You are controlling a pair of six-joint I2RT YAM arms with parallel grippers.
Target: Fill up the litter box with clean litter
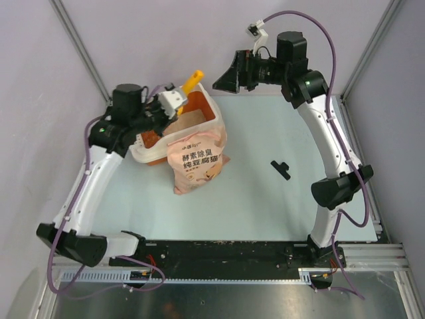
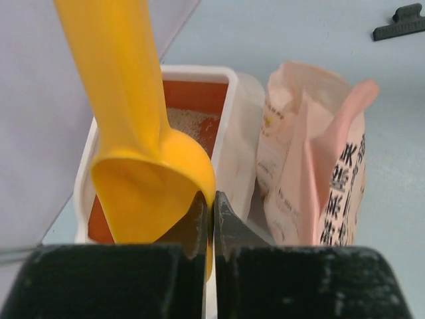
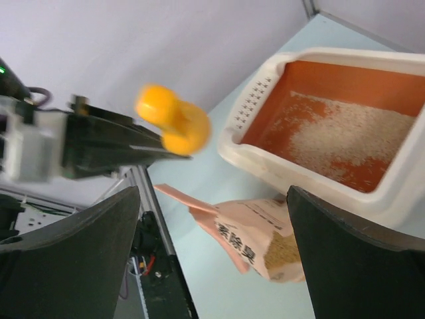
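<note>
The litter box (image 1: pixel 214 119), cream-white outside and orange inside, stands at the back left of the table. A thin patch of clean litter (image 3: pixel 345 136) lies on its floor, with bare orange around it. My left gripper (image 2: pixel 212 199) is shut on the rim of a yellow-orange scoop (image 2: pixel 133 133), held over the litter box (image 2: pixel 229 86); the scoop's bowl looks empty. My right gripper (image 3: pixel 212 259) hangs open in the air beyond the box's far end (image 1: pixel 226 76), with nothing between its fingers (image 3: pixel 80 252).
A pink-beige printed bag (image 1: pixel 196 156) with its top open leans against the box's near side. A small black clip (image 1: pixel 281 169) lies on the table to the right. Purple walls and metal frame posts close in the back and sides.
</note>
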